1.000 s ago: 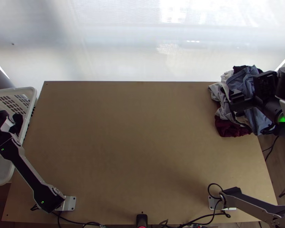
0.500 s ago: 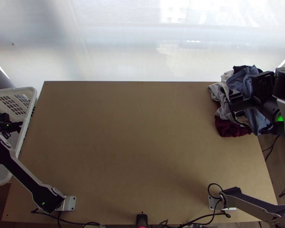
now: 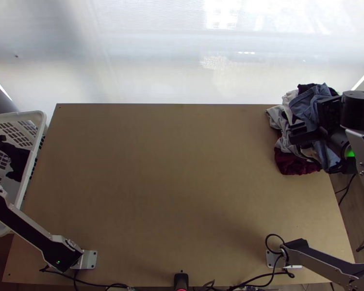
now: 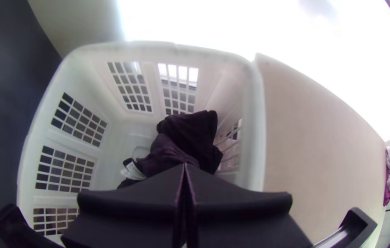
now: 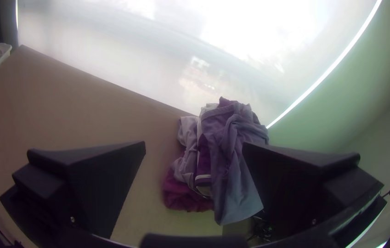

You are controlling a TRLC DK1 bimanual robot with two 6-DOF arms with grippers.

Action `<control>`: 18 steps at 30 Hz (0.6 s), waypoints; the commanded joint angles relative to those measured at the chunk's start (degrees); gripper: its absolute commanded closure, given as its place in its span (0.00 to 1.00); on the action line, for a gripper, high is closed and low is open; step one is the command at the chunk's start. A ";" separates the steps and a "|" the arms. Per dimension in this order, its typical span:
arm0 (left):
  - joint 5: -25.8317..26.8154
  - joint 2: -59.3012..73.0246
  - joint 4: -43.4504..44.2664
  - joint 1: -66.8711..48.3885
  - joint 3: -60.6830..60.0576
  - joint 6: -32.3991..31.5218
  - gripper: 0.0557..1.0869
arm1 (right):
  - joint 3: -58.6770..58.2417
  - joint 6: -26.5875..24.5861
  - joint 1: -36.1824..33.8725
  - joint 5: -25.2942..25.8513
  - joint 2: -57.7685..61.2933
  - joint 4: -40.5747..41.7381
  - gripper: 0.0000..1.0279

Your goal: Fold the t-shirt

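Two arms [image 3: 24, 228], one table [image 3: 172, 179], one basket [image 4: 252, 147], one clothes pile [image 3: 304, 107].

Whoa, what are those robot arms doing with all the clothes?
They're on laundry duty: the job is to fold a T-shirt. The left tool is shut over the white basket, where a dark cloth hangs from its fingers. The right tool is open above a messy pile of clothes at the table's far right corner. Nothing is being folded at this moment.

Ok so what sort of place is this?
Probably a robotics lab or test station: two silver and black robot arms at a light wooden table, a heap of multicoloured clothes on its far right corner, and a white plastic basket beside it.
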 commanded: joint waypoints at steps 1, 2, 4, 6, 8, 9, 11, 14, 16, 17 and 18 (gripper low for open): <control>2.84 -13.19 -6.82 -2.00 -0.15 0.13 0.97 | -2.71 0.82 0.11 0.32 -1.51 0.64 0.05; 3.28 -15.12 -7.18 -2.36 -0.15 -0.13 0.97 | -3.15 0.99 0.11 0.32 -1.77 0.73 0.05; 3.98 -18.99 -8.85 -3.67 -0.24 -0.48 0.97 | -4.21 1.43 0.11 0.32 -2.39 0.99 0.05; 4.33 -22.85 -12.54 -6.05 -0.50 -1.10 0.97 | -5.53 1.43 0.11 0.32 -3.18 1.08 0.05; 5.21 -27.34 -15.61 -8.86 -1.91 -1.19 0.97 | -7.63 2.13 0.11 0.23 -4.23 1.61 0.05; 5.21 -29.80 -15.79 -10.35 -3.05 -1.27 0.97 | -8.87 2.22 0.11 0.23 -4.85 1.69 0.05; 5.21 -34.10 -15.79 -13.69 -4.19 -2.68 0.97 | -11.33 2.49 0.11 -0.12 -6.34 1.87 0.05; 5.12 -39.64 -16.67 -19.85 -4.37 -4.70 0.97 | -15.63 2.66 0.11 -0.56 -8.72 1.87 0.05; 5.04 -42.72 -17.02 -24.94 -4.90 -6.02 0.97 | -18.62 2.66 0.11 -1.00 -10.47 1.96 0.05; 4.68 -44.04 -17.37 -28.02 -4.98 -6.99 0.97 | -20.03 2.66 0.11 -1.09 -11.53 2.22 0.05; 4.25 -45.44 -17.55 -31.01 -5.16 -8.22 0.97 | -21.26 2.66 0.11 -1.09 -12.58 2.31 0.05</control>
